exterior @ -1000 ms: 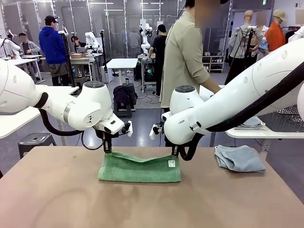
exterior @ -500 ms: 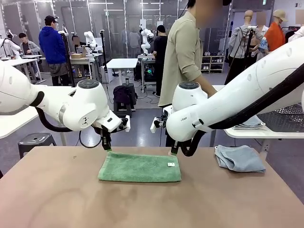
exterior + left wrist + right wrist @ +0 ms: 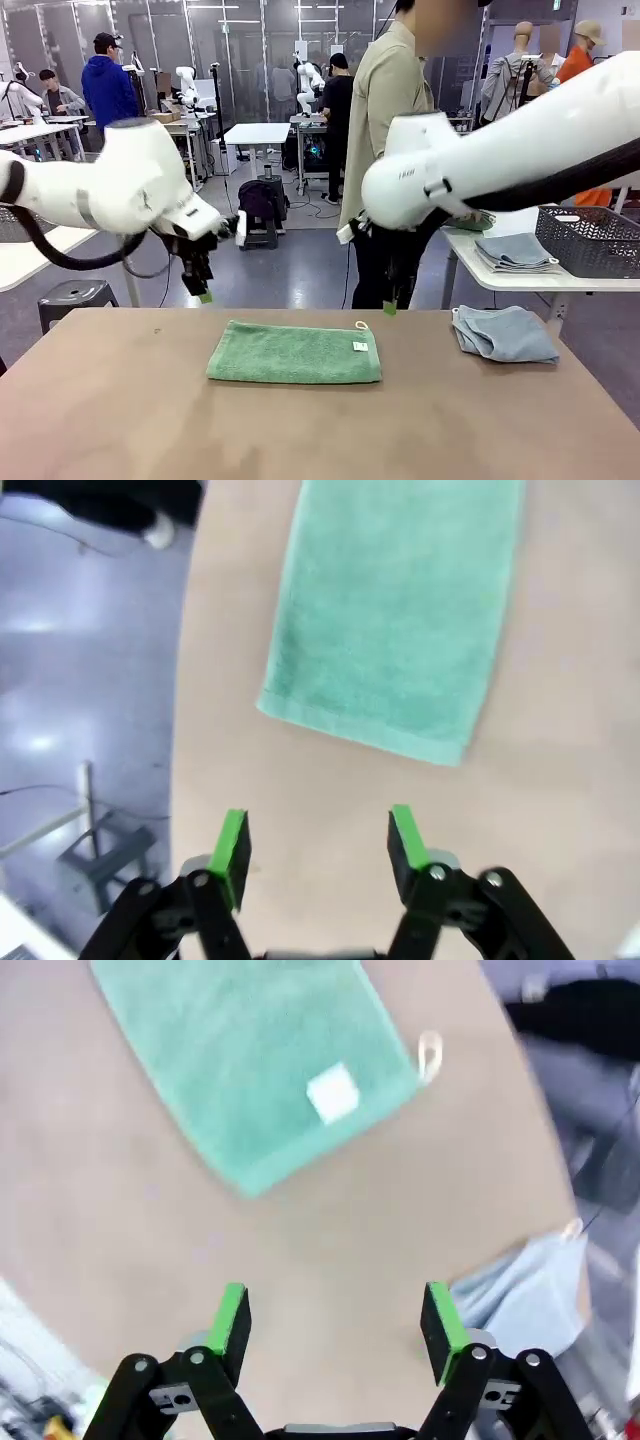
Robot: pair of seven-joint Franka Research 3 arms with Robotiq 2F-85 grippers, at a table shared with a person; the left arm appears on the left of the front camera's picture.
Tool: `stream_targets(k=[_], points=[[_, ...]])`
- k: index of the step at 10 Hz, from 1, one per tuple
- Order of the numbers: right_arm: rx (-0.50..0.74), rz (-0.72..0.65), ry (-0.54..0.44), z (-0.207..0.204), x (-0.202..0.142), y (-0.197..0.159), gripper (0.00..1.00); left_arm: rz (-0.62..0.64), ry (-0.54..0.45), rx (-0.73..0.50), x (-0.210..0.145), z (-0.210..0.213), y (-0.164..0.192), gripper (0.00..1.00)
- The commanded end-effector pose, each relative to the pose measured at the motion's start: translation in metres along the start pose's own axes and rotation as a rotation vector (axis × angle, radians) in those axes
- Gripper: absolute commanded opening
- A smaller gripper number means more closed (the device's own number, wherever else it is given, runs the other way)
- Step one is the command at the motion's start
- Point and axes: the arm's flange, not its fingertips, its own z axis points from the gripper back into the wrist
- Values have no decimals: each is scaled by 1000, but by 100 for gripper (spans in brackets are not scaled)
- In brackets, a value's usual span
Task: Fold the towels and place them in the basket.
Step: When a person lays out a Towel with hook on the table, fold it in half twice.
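Observation:
A green towel point(image 3: 295, 353) lies folded flat on the brown table point(image 3: 300, 430), its white tag point(image 3: 360, 347) near the right end. It also appears in the left wrist view point(image 3: 395, 620) and the right wrist view point(image 3: 250, 1070). A crumpled light blue-grey towel point(image 3: 505, 333) rests at the table's right point(image 3: 525, 1290). My left gripper point(image 3: 203, 292) hangs open above the table's far left edge, its fingers point(image 3: 232, 845) holding nothing. The right gripper point(image 3: 388, 305) hovers open above bare table to the right of the towel's right end, with nothing between its pads point(image 3: 440, 1320). The dark mesh basket point(image 3: 590, 240) stands on a side table at the right.
A person in a beige shirt point(image 3: 385, 120) stands just beyond the table's far edge. Folded blue-grey towels point(image 3: 515, 252) lie on the white side table point(image 3: 545, 280) beside the basket. A grey stool point(image 3: 75, 295) sits off the left far corner.
Both grippers let go of the green towel's far corners and rose away from it. The towel now lies flat. The left arm swung left, the right arm lifted higher.

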Motion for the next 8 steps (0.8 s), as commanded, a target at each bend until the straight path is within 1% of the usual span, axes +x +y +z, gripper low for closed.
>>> stream_targets(k=[1, 2, 3, 4, 5, 6, 7, 8], points=[[86, -252, 28, 27, -8, 9, 85, 14, -55, -63, -32, 37, -5, 70], [115, -351, 42, 39, -18, 17, 85, 17, -103, -67, -45, 48, -9, 70], [84, -464, 23, 43, -28, 22, 85, 20, -156, -80, -59, 53, -11, 70], [81, -565, 15, 44, -37, 25, 85, 29, -220, -100, -77, 58, -14, 70], [122, -622, -2, 41, -45, 31, 85, 49, -287, -103, -96, 61, -16, 70], [152, -636, -52, 40, -50, 39, 85, 63, -349, -111, -117, 62, -20, 70], [112, -537, 41, 52, -35, 21, 85, 70, -398, -115, -131, 60, -22, 70], [112, -537, 41, 52, -35, 21, 85, 76, -440, -128, -142, 57, -23, 70]])
